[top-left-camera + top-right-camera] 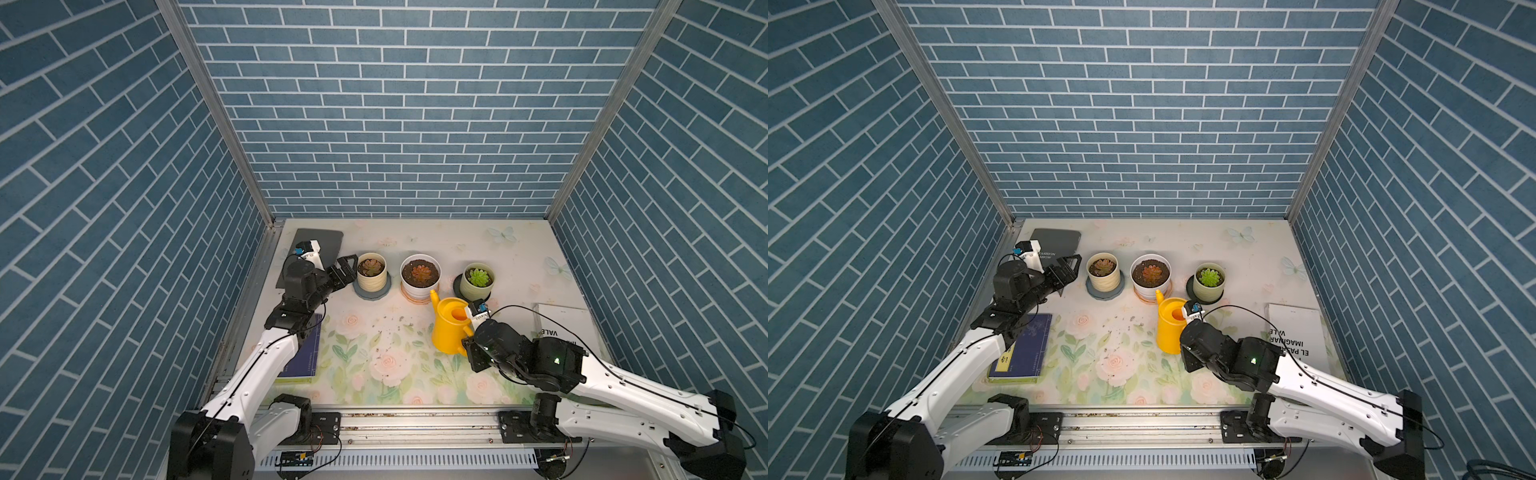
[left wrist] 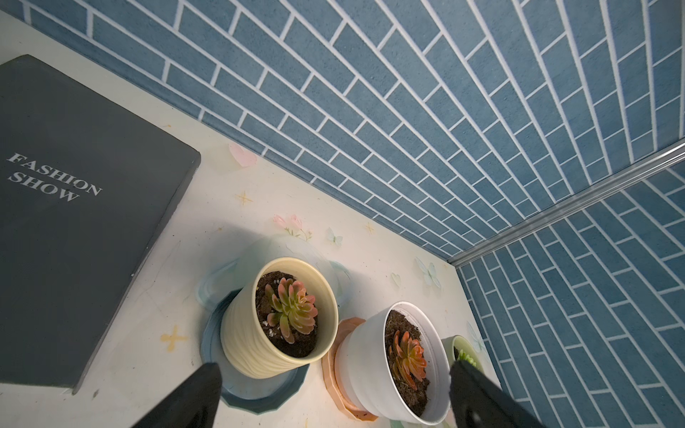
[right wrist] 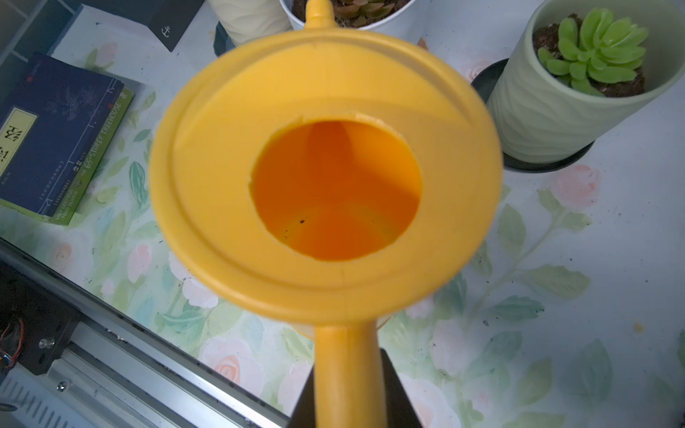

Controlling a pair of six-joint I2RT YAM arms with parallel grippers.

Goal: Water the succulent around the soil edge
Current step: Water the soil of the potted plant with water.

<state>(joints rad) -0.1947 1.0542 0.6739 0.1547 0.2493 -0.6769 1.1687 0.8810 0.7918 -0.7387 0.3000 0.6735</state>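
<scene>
My right gripper (image 3: 350, 392) clamps the yellow plastic watering can (image 1: 449, 332) by its handle.
My left gripper (image 1: 346, 271) gapes beside the reddish-green succulent (image 1: 370, 267) in its cream ribbed pot (image 1: 371, 284).

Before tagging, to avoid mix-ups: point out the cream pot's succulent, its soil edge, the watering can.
succulent (image 2: 293, 311): left wrist view, rosette centre.
soil edge (image 2: 267, 283): left wrist view, dark ring.
watering can (image 1: 446, 336): top view, body.

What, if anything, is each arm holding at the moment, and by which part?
The right tool grips the yellow watering can by its handle; the left tool is open, holding nothing.
</scene>
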